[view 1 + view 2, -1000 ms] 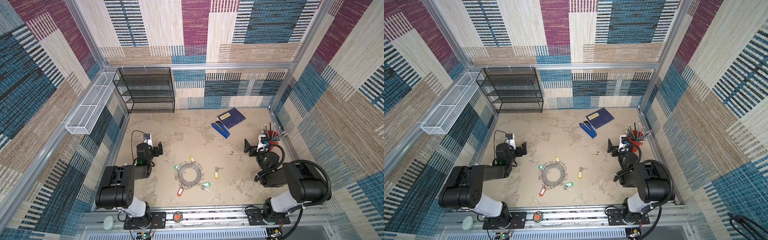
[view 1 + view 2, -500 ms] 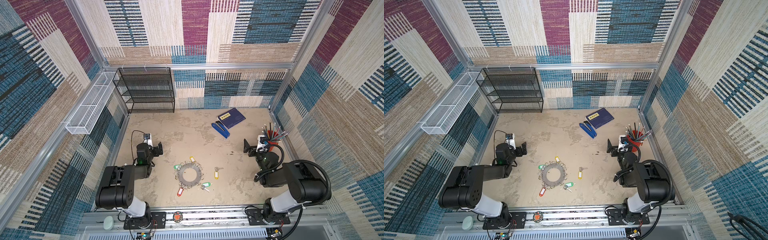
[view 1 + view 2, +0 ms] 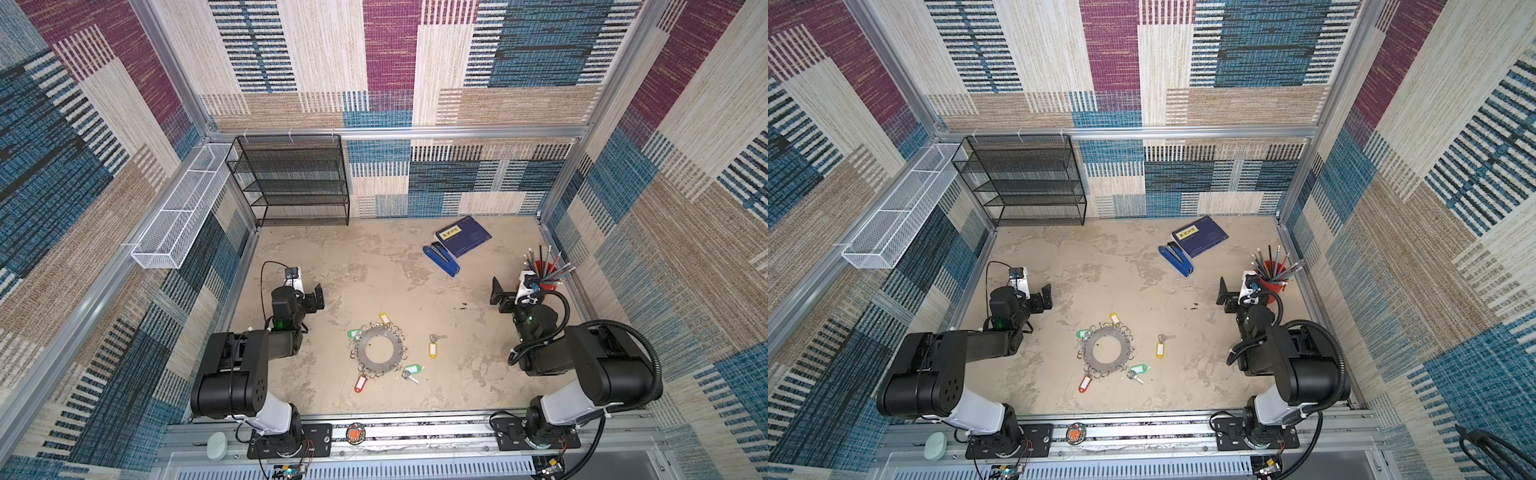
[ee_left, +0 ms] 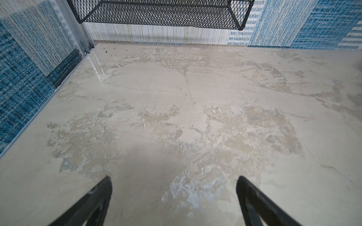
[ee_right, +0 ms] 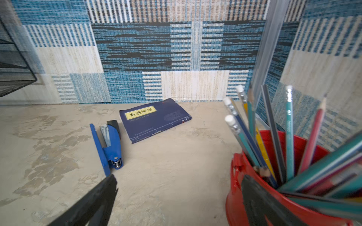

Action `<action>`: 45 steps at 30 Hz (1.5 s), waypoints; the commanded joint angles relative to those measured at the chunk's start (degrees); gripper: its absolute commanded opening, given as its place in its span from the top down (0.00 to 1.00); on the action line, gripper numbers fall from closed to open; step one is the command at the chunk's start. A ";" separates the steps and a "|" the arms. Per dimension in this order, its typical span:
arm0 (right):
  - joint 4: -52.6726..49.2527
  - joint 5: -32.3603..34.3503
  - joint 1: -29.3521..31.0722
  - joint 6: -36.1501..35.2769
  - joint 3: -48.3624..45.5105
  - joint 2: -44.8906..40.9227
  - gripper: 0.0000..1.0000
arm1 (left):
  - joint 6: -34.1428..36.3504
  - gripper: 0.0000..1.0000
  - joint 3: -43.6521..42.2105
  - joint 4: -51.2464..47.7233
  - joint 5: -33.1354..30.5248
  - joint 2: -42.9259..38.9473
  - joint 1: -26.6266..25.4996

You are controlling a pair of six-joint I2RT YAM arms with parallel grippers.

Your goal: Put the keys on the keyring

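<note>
Grey metal keyring (image 3: 379, 348), split rings (image 3: 398, 332) round its rim, lies flat on the table (image 3: 365, 266); nothing has moved since a second ago. Yellow-tagged key (image 3: 434, 347) lies loose at its three o'clock, apart. Left gripper (image 4: 174, 179) and right gripper (image 5: 178, 178) gape, empty.

The keyring (image 3: 360, 350) lies flat at the front middle. It is a grey metal disc with a big round hole, and small silver split rings (image 3: 399, 332) crowd round its rim. Close in around it I see a yellow tag (image 3: 385, 319) at the far edge, a green tag (image 3: 354, 333) at the far left, a red tag (image 3: 360, 383) at the near edge and a second green tag (image 3: 412, 369) at the near right with a silver key (image 3: 410, 377) beside it, though I can't tell whether any is hooked on. One more yellow-tagged key (image 3: 433, 349) lies apart to the right, clear of the rim, its metal end toward the far side.
</note>
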 commanded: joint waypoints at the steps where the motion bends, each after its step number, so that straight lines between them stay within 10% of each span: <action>1: -1.13 5.52 1.05 0.69 0.12 -3.14 0.00 | -0.23 0.01 0.32 -1.79 -6.49 -3.34 -0.77; 5: -19.99 15.69 4.89 1.89 5.89 -14.77 0.00 | -3.48 0.01 3.83 -17.34 -16.00 -14.90 -3.55; 7: -28.72 18.17 4.89 10.51 9.92 -18.66 0.00 | -16.67 0.01 6.79 -28.79 -21.56 -20.05 -5.16; 16: -41.45 12.48 4.63 35.26 10.36 -30.95 0.00 | -41.01 0.01 12.68 -38.58 8.39 -23.35 -9.03; 24: -56.49 -13.61 7.43 40.68 15.60 -26.73 0.00 | -20.45 0.00 30.20 -72.72 16.63 -19.52 -26.59; 30: -64.58 -19.50 14.40 33.72 17.19 -25.68 0.00 | -0.17 0.25 43.67 -94.38 11.30 -7.35 -38.65; 45: -73.07 -25.38 19.14 29.48 16.49 -29.32 0.00 | 11.78 0.68 58.41 -101.02 10.54 16.95 -50.25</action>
